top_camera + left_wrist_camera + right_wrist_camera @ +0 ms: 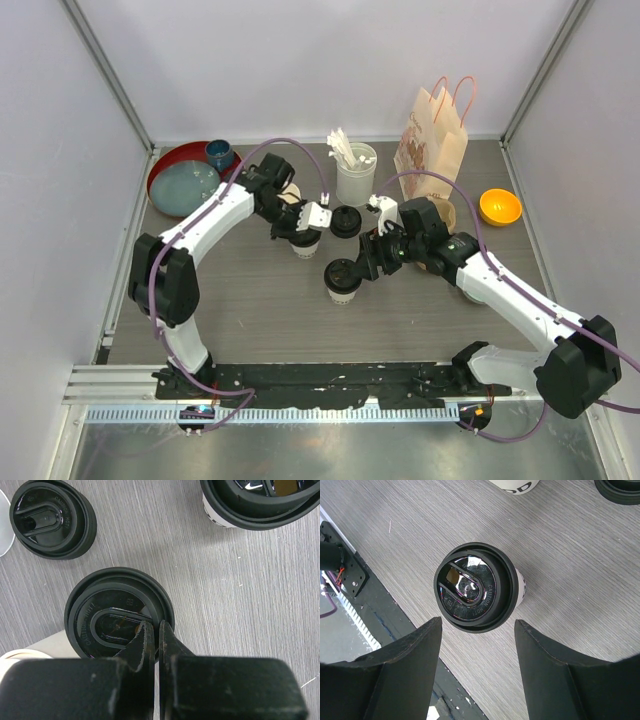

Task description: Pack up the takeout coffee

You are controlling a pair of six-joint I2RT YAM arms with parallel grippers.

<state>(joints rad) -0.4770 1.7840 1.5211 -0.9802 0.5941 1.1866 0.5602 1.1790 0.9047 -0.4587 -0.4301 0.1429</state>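
One takeout coffee cup (342, 281) stands mid-table with its black lid on; in the right wrist view this lidded cup (479, 587) sits just ahead of my open right gripper (477, 625), apart from both fingers. My left gripper (156, 625) is shut on the rim of a second black lid (120, 612), which lies over a white cup (305, 246); only a white sliver of that cup shows between the fingers. A loose black lid (47, 520) rests on the table beside it, and in the top view this spare lid (345, 222) lies between the arms.
At the back stand a white cylinder of sticks (355, 172) and a paper bag (432, 140). An orange bowl (499, 206) is at the right, a red plate (165, 170) with blue dishes at the back left. A tan carrier (443, 213) hides partly behind the right arm.
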